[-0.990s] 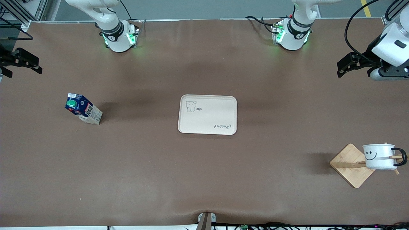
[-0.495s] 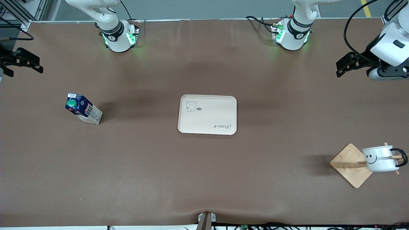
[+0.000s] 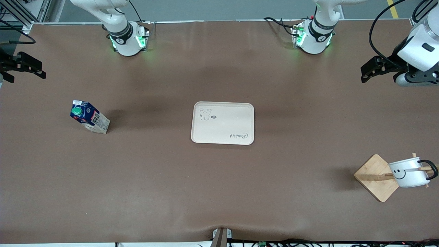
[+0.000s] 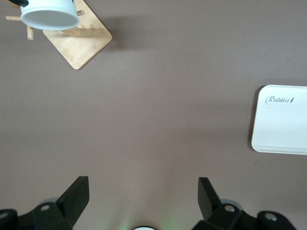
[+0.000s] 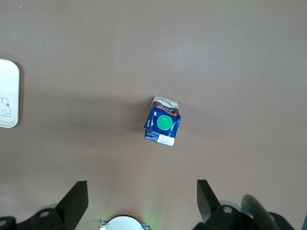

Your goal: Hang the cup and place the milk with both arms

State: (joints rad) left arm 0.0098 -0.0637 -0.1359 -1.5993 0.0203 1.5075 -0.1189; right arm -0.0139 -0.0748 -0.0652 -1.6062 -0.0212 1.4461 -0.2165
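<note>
The small white mug with a black smiley face and thin black loop handle (image 3: 408, 172) hangs tilted on a peg of the pale wooden rack with a square bamboo base (image 3: 376, 177), which stands on the brown worktop (image 3: 219, 192) toward the left arm's end and near the front camera; in the left wrist view the mug (image 4: 49, 14) shows its open mouth above the rack's base (image 4: 79, 44). The small blue gable-top milk carton with a round green cap (image 3: 89, 116) stands upright on the worktop toward the right arm's end, well apart from the cream rectangular tray with a rabbit drawing (image 3: 223, 122) that lies at the middle of the worktop. Seen from the right wrist, the carton (image 5: 163, 126) stands directly under that camera, with a corner of the tray (image 5: 9, 96) at the edge. The left tool (image 3: 372, 69) hangs over bare worktop at its own end, its jaws spread wide and holding nothing. The right tool (image 3: 27, 67) hangs at the other end, likewise spread wide and empty.
</note>
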